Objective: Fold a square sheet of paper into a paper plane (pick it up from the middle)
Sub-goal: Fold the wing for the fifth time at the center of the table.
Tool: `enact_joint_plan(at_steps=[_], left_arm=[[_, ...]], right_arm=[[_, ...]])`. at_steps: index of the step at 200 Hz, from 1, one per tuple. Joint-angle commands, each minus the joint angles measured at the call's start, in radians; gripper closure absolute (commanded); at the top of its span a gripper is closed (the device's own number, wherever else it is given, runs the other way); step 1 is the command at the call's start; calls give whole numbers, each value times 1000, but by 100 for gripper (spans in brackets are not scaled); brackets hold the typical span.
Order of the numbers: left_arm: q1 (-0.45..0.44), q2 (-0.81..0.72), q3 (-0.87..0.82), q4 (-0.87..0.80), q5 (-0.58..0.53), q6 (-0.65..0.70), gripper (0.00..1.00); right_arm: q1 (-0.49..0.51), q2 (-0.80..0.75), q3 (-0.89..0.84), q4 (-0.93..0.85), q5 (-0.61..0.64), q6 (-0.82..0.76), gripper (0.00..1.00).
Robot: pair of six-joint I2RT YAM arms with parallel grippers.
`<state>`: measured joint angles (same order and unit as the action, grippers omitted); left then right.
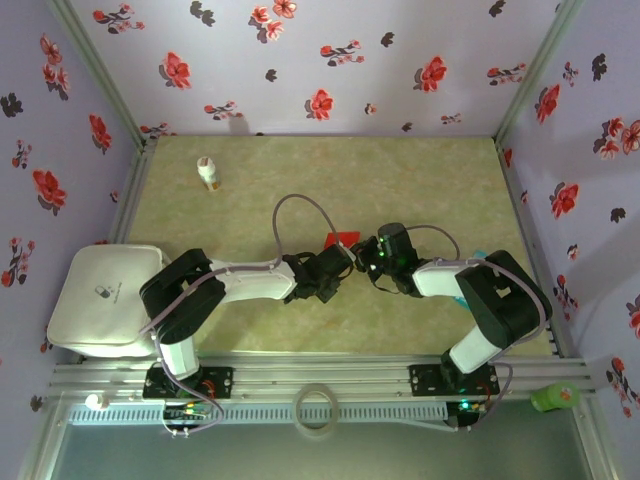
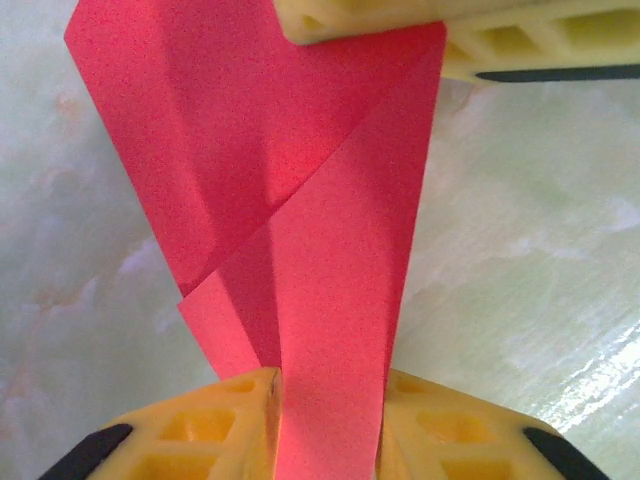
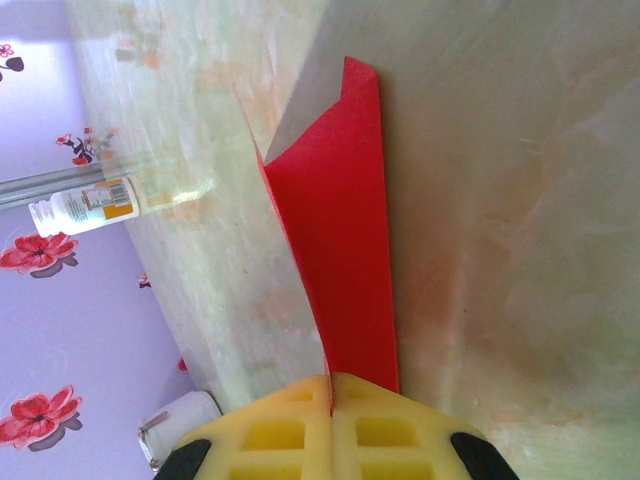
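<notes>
The square sheet of paper is bright red, folded with slanting creases, and held up off the table between the two arms. In the left wrist view a narrow strip of the paper runs down between my left gripper's yellow fingers; they stand apart at the strip's two edges. My right gripper is shut on a folded edge of the paper, fingers pressed together. Its pale fingers pinch the paper's far end in the left wrist view. From above, the left gripper and right gripper meet at mid-table.
A small white bottle with an orange band stands at the back left of the table. A white box sits beside the left arm. A tape roll and a green object lie on the near rail. Floral walls enclose the table.
</notes>
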<state>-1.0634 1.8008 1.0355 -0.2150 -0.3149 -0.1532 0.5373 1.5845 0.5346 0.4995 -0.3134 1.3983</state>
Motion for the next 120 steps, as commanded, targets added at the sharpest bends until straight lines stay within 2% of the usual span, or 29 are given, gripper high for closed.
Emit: enact_joint_plan(at_steps=[1, 55, 104, 120], left_arm=[[-9, 14, 18, -24, -39, 17, 72], [-9, 15, 17, -23, -39, 14, 81], [-9, 9, 5, -15, -41, 0, 89], [-8, 8, 5, -12, -43, 4, 91]], right_arm=[[7, -27, 1, 8, 9, 5, 96], [7, -39, -5, 1, 15, -2, 93], [6, -92, 14, -122, 43, -63, 91], [1, -104, 19, -147, 40, -77, 84]])
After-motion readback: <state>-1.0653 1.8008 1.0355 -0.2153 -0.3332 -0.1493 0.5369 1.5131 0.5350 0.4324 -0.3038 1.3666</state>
